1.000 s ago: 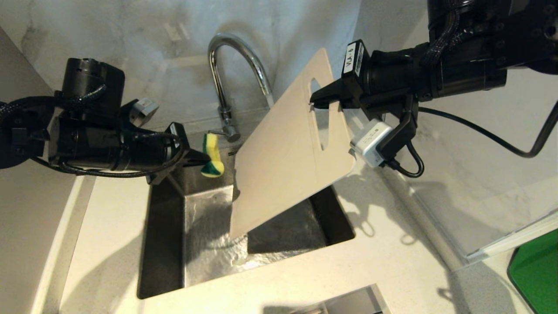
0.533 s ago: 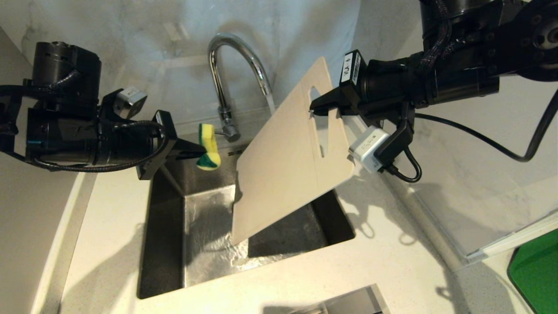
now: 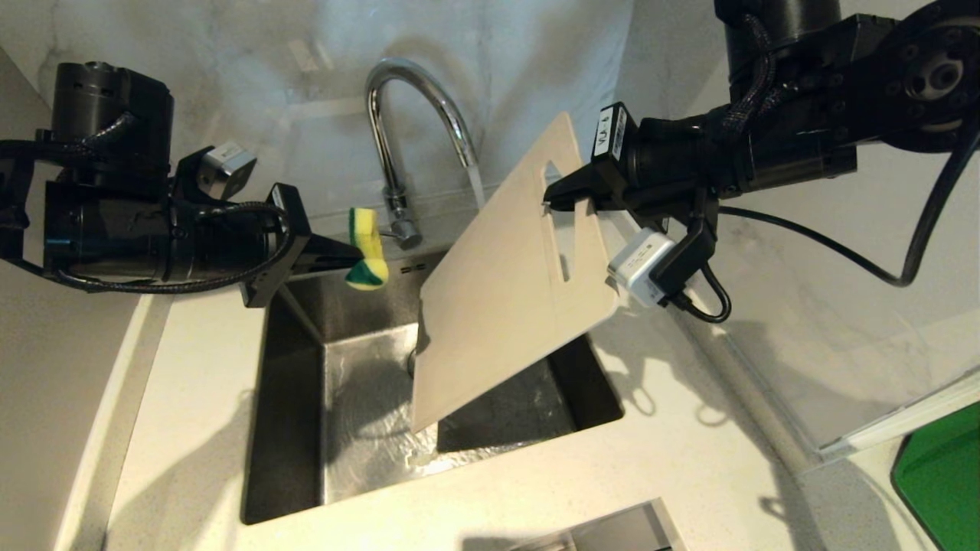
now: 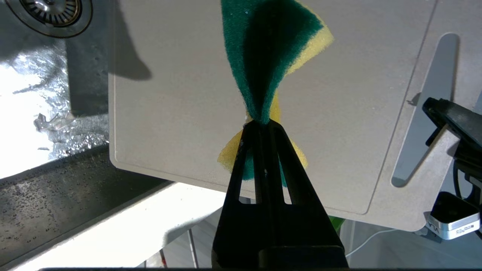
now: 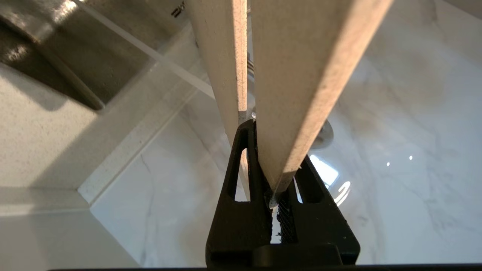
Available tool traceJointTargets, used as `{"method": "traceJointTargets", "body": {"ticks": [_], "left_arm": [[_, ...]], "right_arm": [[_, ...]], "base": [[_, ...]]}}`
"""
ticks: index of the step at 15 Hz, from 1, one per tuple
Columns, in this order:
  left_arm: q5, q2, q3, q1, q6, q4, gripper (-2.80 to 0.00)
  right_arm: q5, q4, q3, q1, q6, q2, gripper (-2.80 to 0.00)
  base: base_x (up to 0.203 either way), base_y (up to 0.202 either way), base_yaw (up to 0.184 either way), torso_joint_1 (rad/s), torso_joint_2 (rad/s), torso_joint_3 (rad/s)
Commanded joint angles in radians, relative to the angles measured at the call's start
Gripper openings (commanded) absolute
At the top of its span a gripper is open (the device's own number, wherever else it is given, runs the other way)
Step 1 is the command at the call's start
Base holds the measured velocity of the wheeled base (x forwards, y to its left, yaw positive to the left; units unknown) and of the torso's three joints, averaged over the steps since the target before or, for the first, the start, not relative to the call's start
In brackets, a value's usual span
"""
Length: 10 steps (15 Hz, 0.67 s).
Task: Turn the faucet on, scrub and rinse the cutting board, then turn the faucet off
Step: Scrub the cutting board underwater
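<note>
Right gripper clamps cutting board (tilted over sink); left gripper pinches sponge apart

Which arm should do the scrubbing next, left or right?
Left. Its claw is pinching the sponge just beside the board, facing its flat side. The right claw is busy clamping the board by its handle slot, holding it tilted over the sink under the faucet.
</note>
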Motion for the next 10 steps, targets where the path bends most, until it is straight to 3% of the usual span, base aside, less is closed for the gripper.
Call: {"method": "traceJointTargets", "body": {"ticks": [1,4,10], "left_arm": [[0.000,0.004,0.002,-0.002,-0.004,0.001,-2.80],[-0.002,0.005,0.001,-0.002,-0.004,-0.001,-2.80],[-0.002,0.005,0.005,-0.013,-0.003,-0.001,-2.80]], "right_arm": [[0.004,0.001,-0.019,0.000,-0.014,0.034,-2.80],[0.009,-0.093,-0.053,-0.013,0.005,0.082,-2.80],[0.037,-0.156,-0.054,-0.029,0.017,0.109,-2.80]], "base": [[0.000,0.000,0.000,0.000,0.00,0.000],[0.000,0.000,0.000,0.000,0.00,0.000],[0.000,0.000,0.000,0.000,0.00,0.000]]}}
